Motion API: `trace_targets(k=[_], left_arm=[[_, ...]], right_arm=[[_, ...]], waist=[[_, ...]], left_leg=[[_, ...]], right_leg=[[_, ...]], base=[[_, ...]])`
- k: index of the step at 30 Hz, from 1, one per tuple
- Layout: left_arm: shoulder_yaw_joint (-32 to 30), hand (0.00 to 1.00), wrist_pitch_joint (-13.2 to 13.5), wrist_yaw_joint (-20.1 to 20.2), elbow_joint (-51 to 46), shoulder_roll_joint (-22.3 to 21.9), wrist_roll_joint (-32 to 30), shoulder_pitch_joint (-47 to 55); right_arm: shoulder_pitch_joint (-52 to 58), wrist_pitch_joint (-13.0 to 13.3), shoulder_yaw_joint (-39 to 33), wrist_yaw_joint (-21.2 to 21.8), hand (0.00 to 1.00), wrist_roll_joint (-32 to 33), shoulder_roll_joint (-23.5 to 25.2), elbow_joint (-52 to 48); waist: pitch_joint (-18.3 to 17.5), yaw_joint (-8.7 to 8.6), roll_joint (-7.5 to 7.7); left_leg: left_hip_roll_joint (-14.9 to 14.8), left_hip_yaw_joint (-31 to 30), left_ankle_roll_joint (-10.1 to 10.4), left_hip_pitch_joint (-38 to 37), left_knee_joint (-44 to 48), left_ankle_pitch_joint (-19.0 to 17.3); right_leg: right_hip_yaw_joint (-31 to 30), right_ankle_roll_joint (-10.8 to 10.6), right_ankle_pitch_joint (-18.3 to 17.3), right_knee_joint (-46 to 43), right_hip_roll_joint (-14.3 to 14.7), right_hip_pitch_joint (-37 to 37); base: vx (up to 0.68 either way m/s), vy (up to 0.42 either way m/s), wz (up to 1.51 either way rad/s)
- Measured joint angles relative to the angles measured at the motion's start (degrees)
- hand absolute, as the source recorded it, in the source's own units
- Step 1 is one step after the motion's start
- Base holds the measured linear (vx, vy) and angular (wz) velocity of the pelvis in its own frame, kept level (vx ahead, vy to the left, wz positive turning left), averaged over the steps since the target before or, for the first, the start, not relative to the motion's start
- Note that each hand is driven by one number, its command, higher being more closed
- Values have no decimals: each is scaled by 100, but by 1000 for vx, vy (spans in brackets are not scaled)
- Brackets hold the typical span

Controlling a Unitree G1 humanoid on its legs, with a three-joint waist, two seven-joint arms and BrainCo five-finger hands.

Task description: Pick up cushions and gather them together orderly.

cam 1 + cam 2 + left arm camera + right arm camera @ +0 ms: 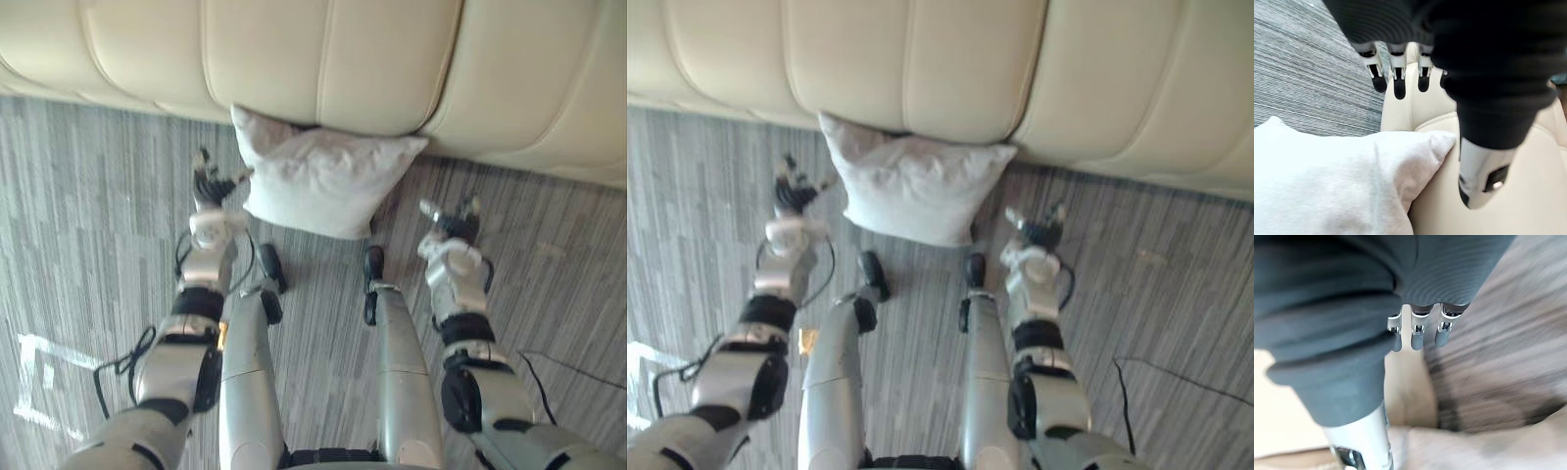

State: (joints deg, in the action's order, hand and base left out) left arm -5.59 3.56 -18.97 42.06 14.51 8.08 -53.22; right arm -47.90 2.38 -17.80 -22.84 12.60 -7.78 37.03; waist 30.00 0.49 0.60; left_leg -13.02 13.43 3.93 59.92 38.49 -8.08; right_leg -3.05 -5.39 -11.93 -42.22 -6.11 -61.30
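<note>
Against the sofa leans a white cushion; left hand, right hand spread, empty.

The white square fabric cushion lies between the left hand and the right hand, its corner just beside the left. Ahead of both hands, the cream padded leather sofa bars the way. The grey striped carpet outward of each gives free passage.

1 white cushion. 1 cream sofa with about 6 padded sections in sight. 1 grey striped floor. 2 robot hands: 1 left hand, 1 right hand.
</note>
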Motion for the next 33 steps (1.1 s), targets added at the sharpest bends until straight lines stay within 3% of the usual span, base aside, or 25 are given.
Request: trace_targets(k=[9,16,17,18,29,33], left_arm=[[176,0,-8,-435,231,2,-14,-1332],[75,0,-64,-622,422,-10,-528,-1728],[59,0,-71,-634,426,-11,-591,-1745],[54,100,-106,-681,426,-38,-706,-1776],[66,100,-154,-735,27,15,-784,-1786],[303,100,-150,-894,-265,27,-612,-1658]], right_arm=[[-1382,219,235,-261,0,324,-76,487],[-1610,1,221,-328,0,315,296,1199],[-1614,-8,221,-330,100,313,315,1199],[-1614,-9,233,-328,100,312,346,1199],[-1813,150,555,-310,100,568,355,1117],[-1645,184,964,-330,100,682,314,627]], waist=[[133,12,-27],[169,40,-64],[178,41,-63],[186,43,-72],[242,21,-64],[258,16,-67]], left_leg=[[-44,-36,3,939,210,1],[-39,-144,-8,1467,370,14],[-38,-143,-11,1486,376,16],[-22,-143,-24,1523,378,26],[25,-191,-30,1698,376,75],[19,-266,-31,1692,513,74]], right_leg=[[130,-35,-24,-369,0,-1031],[178,-48,-37,-470,3,-1494],[174,-48,-37,-467,3,-1509],[157,-48,-37,-470,-1,-1546],[127,-9,-14,-451,-7,-1684],[142,-9,-14,-575,-12,-1666]], base=[[41,9,0],[11,7,2],[0,0,0],[0,0,0],[4,4,1],[0,0,0]])
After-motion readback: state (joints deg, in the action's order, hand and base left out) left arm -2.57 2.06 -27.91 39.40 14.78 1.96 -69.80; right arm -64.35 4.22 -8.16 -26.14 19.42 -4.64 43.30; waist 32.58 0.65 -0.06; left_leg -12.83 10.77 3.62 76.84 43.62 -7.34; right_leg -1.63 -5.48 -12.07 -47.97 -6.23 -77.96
